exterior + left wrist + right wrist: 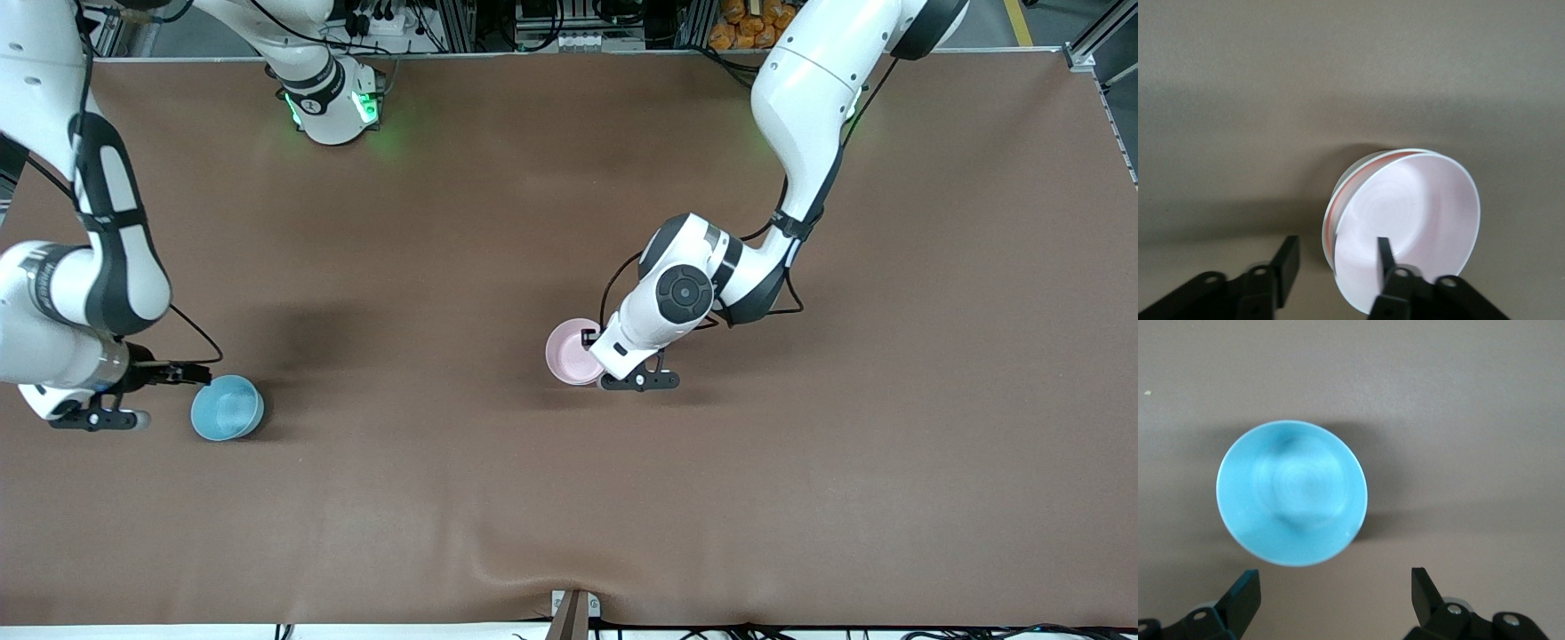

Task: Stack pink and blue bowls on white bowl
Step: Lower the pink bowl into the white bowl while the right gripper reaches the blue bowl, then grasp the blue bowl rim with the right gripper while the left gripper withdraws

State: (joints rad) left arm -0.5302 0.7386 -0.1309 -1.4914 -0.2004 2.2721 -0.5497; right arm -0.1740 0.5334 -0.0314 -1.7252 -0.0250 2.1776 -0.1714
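The pale pink bowl sits near the middle of the table. In the left wrist view the pink bowl lies tilted inside a white bowl, of which only the rim shows. My left gripper is open and low over them. One finger is inside the pink bowl and the other is outside both rims. The sky blue bowl stands upright and empty toward the right arm's end of the table. My right gripper is open and empty beside it, not around it.
The brown table mat has a small wrinkle at its front edge near a bracket. The right arm's base stands at the back edge of the table. Nothing else lies on the mat.
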